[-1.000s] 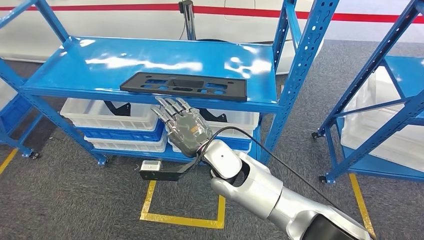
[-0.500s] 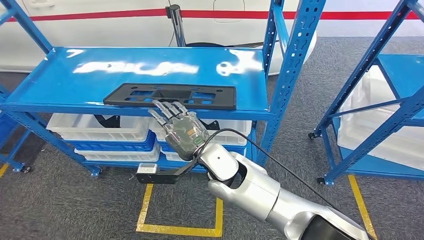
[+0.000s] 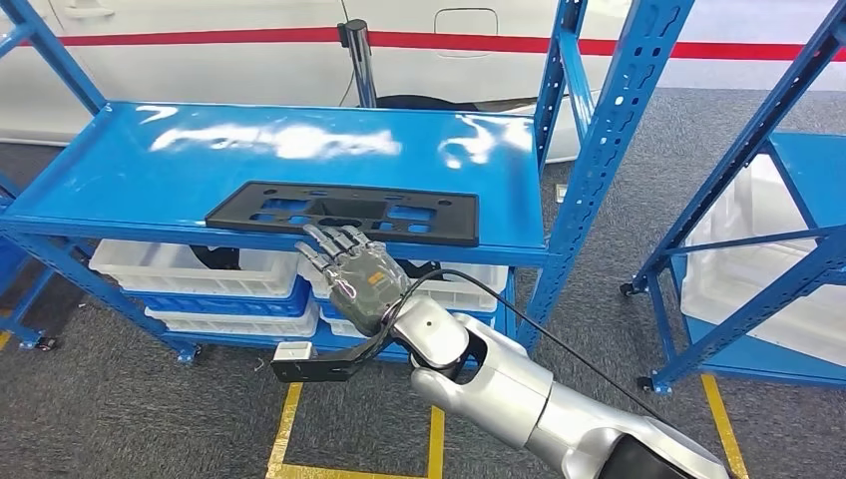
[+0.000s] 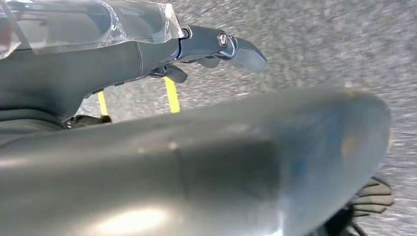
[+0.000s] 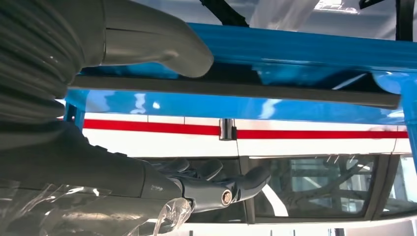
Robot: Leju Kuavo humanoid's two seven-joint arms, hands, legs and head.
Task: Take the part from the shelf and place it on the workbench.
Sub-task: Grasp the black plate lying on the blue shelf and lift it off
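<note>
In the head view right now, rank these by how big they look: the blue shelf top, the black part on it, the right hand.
1. Blue shelf top, largest.
2. Black part, a long flat plate along the shelf's front edge.
3. Right hand, smallest, though nearer the camera than the part, so its look flatters it.

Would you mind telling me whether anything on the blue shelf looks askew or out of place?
The black part lies flat but sits right at the shelf front edge, slightly skewed to it. The right hand is just in front of that edge, holding nothing. Otherwise nothing stands out.
</note>
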